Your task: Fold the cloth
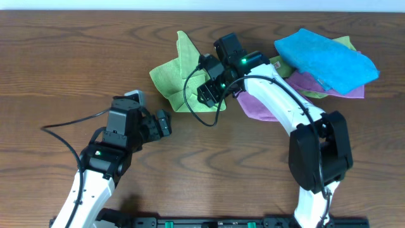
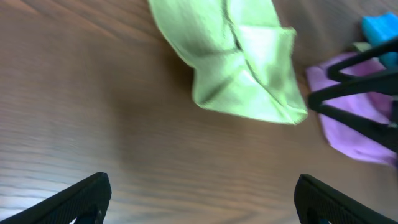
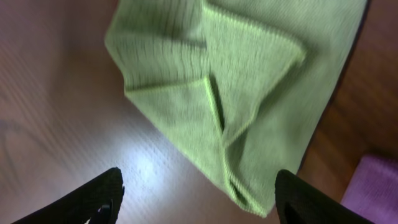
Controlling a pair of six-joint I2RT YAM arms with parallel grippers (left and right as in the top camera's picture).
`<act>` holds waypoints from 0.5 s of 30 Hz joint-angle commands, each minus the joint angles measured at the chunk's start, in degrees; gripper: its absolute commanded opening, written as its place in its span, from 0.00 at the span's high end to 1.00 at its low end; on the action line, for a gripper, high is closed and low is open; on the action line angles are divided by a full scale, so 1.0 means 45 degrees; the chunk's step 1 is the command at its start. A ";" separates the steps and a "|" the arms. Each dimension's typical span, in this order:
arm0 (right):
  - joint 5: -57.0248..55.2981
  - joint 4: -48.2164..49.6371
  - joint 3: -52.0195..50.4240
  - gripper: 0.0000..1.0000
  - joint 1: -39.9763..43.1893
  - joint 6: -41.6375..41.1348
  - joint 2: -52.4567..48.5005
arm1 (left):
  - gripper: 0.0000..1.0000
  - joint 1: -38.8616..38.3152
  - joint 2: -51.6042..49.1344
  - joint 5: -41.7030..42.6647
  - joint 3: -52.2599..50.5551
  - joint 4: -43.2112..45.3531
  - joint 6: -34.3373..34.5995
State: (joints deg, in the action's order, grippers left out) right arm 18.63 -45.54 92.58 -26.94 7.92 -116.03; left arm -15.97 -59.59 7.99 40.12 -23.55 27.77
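Dark wood table [image 1: 57, 57] fills every view. On it, toward the far middle, lies the green cloth [image 1: 169, 77], rumpled, with several flaps turned over one another and one corner pointing at the far edge. To its right sits a heap. A blue cloth [image 1: 326, 57] is folded on top, and a purple cloth [image 1: 258, 107] spreads under it and reaches to just beside the green one.

The right gripper [image 1: 207, 94] hangs over the green cloth's right edge. Its wrist camera shows its fingers [image 3: 84, 200] spread wide with nothing gripped, and the cloth's near corner lies below the gap between them. Whether they touch the fabric cannot be told.

The left gripper [image 1: 164, 122] is on the near side of the green cloth, close to it but apart, over bare wood. It too is wide open and empty. A black cable [image 1: 190, 104] loops from the right arm down past the cloth's edge.
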 commanded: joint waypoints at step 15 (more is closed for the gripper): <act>-0.0525 0.2467 0.0432 0.37 0.0131 -0.1044 -0.1719 | 0.05 -0.0029 -0.0039 -0.2011 0.0291 0.0053 -0.0559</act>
State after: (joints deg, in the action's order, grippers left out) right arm 17.76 -35.09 92.62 -26.85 4.36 -123.87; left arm -15.97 -59.59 0.30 40.12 -23.38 26.48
